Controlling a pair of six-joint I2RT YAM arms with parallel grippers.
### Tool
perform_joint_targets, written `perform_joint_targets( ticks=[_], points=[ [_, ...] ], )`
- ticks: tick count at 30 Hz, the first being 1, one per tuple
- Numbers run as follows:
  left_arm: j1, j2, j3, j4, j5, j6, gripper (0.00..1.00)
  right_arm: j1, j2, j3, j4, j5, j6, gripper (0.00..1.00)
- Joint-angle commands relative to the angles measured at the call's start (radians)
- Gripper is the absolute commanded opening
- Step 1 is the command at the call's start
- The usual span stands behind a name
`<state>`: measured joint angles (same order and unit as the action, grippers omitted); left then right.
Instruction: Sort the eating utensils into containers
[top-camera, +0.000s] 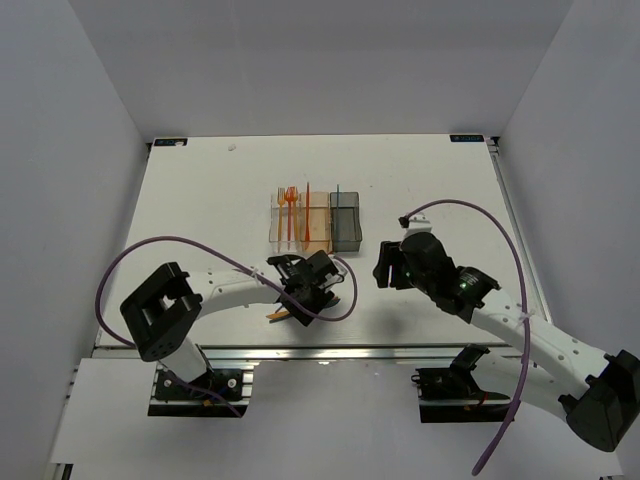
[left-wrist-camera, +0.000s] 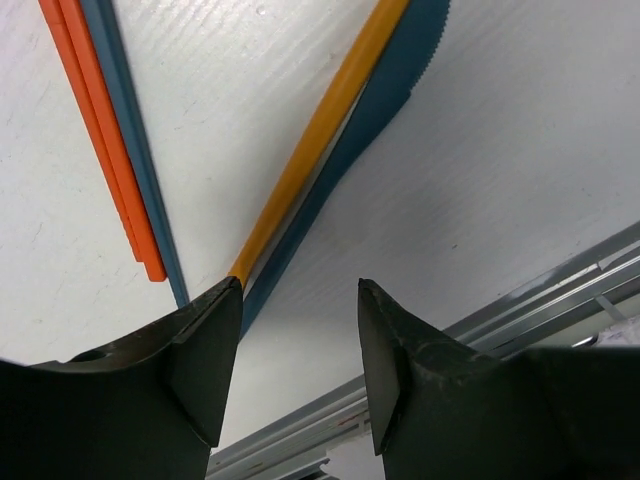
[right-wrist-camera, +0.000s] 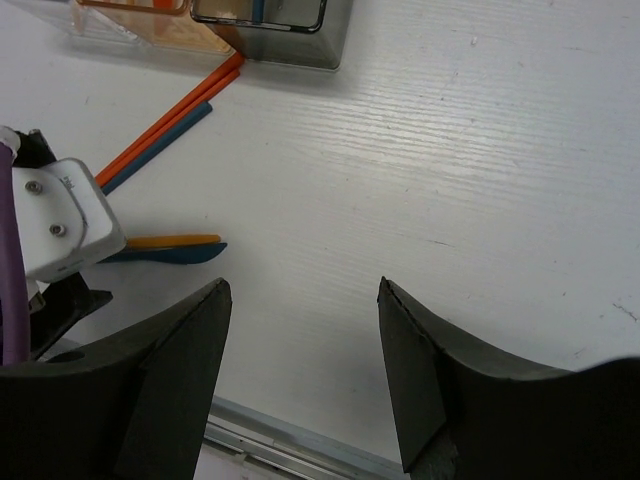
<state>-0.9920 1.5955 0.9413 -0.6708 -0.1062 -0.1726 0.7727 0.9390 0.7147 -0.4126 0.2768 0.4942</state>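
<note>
Lowest in the left wrist view, the left gripper (left-wrist-camera: 299, 290) stands spread, with bare table (left-wrist-camera: 520, 180) between its jaws and nothing pinched; an orange handle (left-wrist-camera: 320, 130) and a grey-blue knife (left-wrist-camera: 395, 80) slant from the tip of its left-hand finger toward the frame's upper right; more orange and blue utensils (left-wrist-camera: 100, 130) lie at upper left; the right gripper (right-wrist-camera: 303, 290) is likewise spread and empty; at the top view's centre the clear bin (top-camera: 284, 228), tan bin (top-camera: 316, 230) and dark grey bin (top-camera: 345, 228) stand in a row, utensils sticking out of each.
</note>
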Motion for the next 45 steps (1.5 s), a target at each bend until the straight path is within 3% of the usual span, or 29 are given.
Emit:
perform_joint_targets(
  ticks=[1,19,21,26,30,32,38,45],
  points=[
    [0.013,0.006,-0.009,0.027,0.046,0.015,0.59,-0.001,-0.02,-0.011,0.058,-0.033,-0.006,0.66],
    [0.023,0.078,-0.013,0.04,0.1,0.01,0.41,-0.001,-0.058,-0.02,0.067,-0.034,-0.002,0.66],
    [0.023,0.09,-0.01,0.037,0.105,0.004,0.31,-0.001,-0.063,-0.02,0.067,-0.033,-0.003,0.66],
    [0.0,0.103,-0.013,0.04,0.105,-0.008,0.26,-0.001,-0.077,-0.026,0.069,-0.03,-0.003,0.66],
    [-0.031,0.118,-0.004,0.03,0.105,-0.015,0.15,-0.001,-0.094,-0.024,0.063,-0.028,-0.005,0.66],
    [-0.053,0.138,0.005,0.022,0.135,-0.013,0.01,-0.001,-0.109,-0.017,0.057,-0.022,-0.005,0.66],
    [-0.097,0.149,0.051,-0.001,0.177,0.005,0.0,-0.001,-0.146,0.009,0.018,0.031,-0.002,0.67],
    [-0.1,0.014,0.105,0.043,0.174,0.033,0.0,-0.001,-0.16,0.049,-0.018,0.094,0.0,0.67]
  ],
)
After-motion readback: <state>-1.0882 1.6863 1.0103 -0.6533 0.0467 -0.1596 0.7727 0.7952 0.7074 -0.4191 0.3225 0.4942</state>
